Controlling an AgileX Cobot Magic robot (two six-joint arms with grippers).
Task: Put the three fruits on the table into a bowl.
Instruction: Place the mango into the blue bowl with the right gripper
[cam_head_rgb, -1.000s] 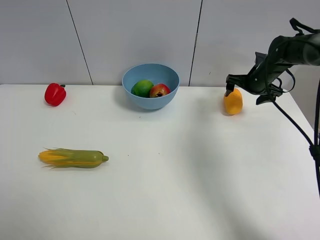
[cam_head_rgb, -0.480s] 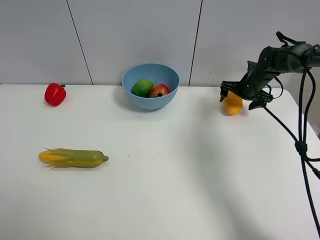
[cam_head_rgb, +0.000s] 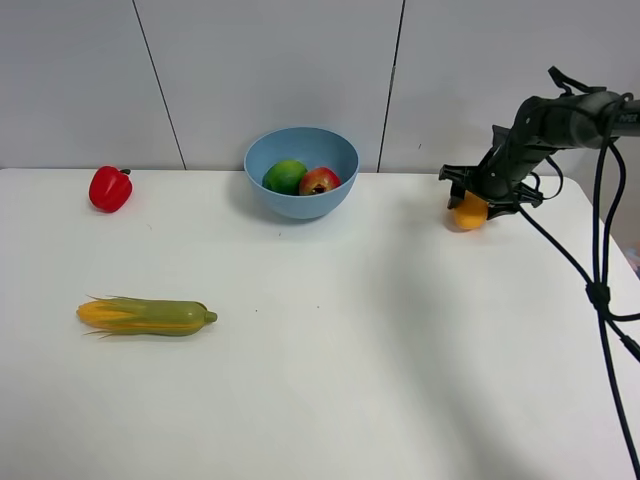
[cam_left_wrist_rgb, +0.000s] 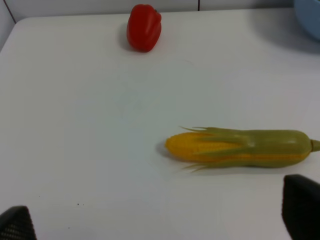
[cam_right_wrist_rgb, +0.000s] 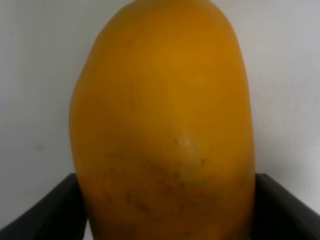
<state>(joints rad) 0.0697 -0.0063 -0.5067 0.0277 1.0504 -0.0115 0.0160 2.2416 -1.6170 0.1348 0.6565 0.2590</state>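
The light blue bowl (cam_head_rgb: 300, 206) stands at the back middle of the white table (cam_head_rgb: 330, 380) and holds the green lime-like fruit (cam_head_rgb: 285, 176) and the red pomegranate (cam_head_rgb: 319, 181). The orange-yellow mango (cam_head_rgb: 467, 213) lies at the back right. My right gripper (cam_head_rgb: 478, 196) is lowered over it, jaws closed on it, one on each side. In the right wrist view the mango (cam_right_wrist_rgb: 165, 125) fills the frame between the dark fingers (cam_right_wrist_rgb: 45, 212). My left gripper (cam_left_wrist_rgb: 155, 225) is open and empty, out of the exterior high view.
A small red bell pepper (cam_head_rgb: 110, 188) sits at the back left and a yellow-green corn cob (cam_head_rgb: 148, 316) lies at the left. Both show in the left wrist view, pepper (cam_left_wrist_rgb: 144, 27) and corn cob (cam_left_wrist_rgb: 240, 147). The right arm's cables hang by the table's right edge.
My right gripper has come down from above the mango so that it now straddles it. The mango still lies in place. The fruits in the bowl have not moved.
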